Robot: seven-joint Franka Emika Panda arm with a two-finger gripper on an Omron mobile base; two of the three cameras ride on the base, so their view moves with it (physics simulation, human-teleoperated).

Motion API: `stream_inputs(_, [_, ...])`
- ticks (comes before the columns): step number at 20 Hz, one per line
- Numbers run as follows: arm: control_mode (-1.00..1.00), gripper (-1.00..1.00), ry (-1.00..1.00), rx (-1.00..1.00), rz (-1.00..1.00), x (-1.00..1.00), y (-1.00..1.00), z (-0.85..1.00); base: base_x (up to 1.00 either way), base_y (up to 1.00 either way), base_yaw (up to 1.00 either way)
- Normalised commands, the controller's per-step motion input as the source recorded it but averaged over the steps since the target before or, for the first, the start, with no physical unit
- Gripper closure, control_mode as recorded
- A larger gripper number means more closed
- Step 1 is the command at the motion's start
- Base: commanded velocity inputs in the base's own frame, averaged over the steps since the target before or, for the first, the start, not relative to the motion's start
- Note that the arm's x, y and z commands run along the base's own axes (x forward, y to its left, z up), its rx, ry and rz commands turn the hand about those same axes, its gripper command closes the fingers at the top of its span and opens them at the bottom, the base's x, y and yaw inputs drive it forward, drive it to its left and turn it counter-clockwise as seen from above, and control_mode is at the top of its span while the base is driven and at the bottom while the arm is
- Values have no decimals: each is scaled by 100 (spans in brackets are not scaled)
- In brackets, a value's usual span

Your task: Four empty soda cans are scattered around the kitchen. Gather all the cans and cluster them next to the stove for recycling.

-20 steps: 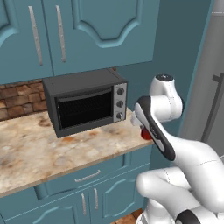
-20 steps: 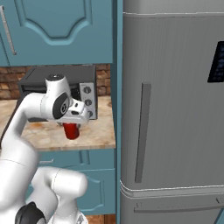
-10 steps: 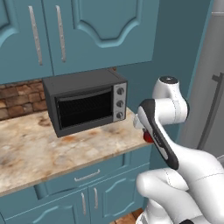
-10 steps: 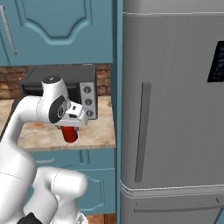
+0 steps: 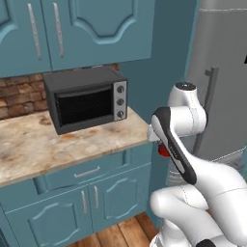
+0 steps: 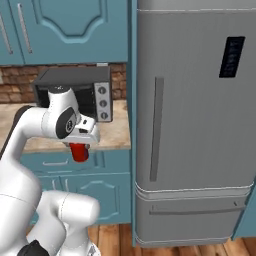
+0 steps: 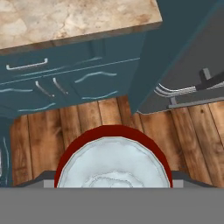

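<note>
- Soda can, red with a pale silver top, hangs from our gripper in the air, off the front edge of the bench and above the wooden floor.
- We take the toaster oven as our landmark: in the left base view it stands on the bench at the back, against the brick wall, under the blue upper cupboards.
- To the right of the toaster oven, past the end of the bench, our white arm bends down and a sliver of the red can peeks out beside it.
- In the right base view the can sits below and in front of the toaster oven, lower than the bench top and level with the drawer fronts.
- Our jaws stand partly open and are closed on the can's sides; in the hand view the can's top sits between them, close to the lens.
- Further right of the toaster oven stands the tall grey fridge, well apart from the can.
- Below the bench, the blue lower cupboards carry slim metal handles.
</note>
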Motion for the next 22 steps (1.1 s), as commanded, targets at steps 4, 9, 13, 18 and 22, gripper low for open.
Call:
stream_inputs(4, [100, 100, 0, 0, 0, 0, 0, 0, -68, 0, 0])
stream_inputs(9, [100, 100, 0, 0, 0, 0, 0, 0, -21, -17, -1])
stream_inputs(13, [100, 100, 0, 0, 0, 0, 0, 0, -9, -49, -7])
stream_inputs(18, [100, 100, 0, 0, 0, 0, 0, 0, -6, -41, -33])
stream_inputs(22, [100, 100, 0, 0, 0, 0, 0, 0, -1, -29, -38])
